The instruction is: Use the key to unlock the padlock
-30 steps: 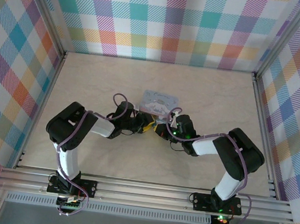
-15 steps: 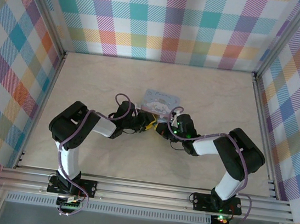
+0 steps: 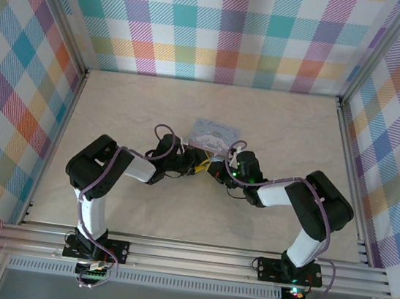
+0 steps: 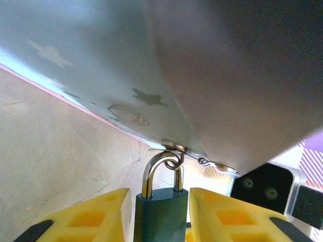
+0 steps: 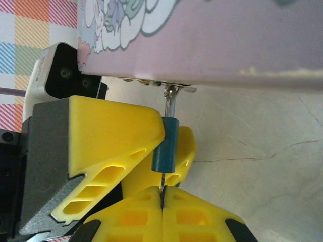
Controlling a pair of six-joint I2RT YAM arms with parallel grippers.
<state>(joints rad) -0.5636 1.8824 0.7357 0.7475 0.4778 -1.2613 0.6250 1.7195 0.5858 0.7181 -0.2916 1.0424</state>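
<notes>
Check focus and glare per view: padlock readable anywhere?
Left wrist: padlock fairly sharp, glint on shackle; tin close, blurred, its right half in shadow. Right wrist: padlock crisp, key a dark sliver. Top external: even light, both too small to resolve.

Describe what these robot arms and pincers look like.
The left arm and right arm are black with white sections; purple cables loop along them. The left gripper and right gripper have chunky yellow wedge fingers with hollow slots. A green light glows near the right wrist.
</notes>
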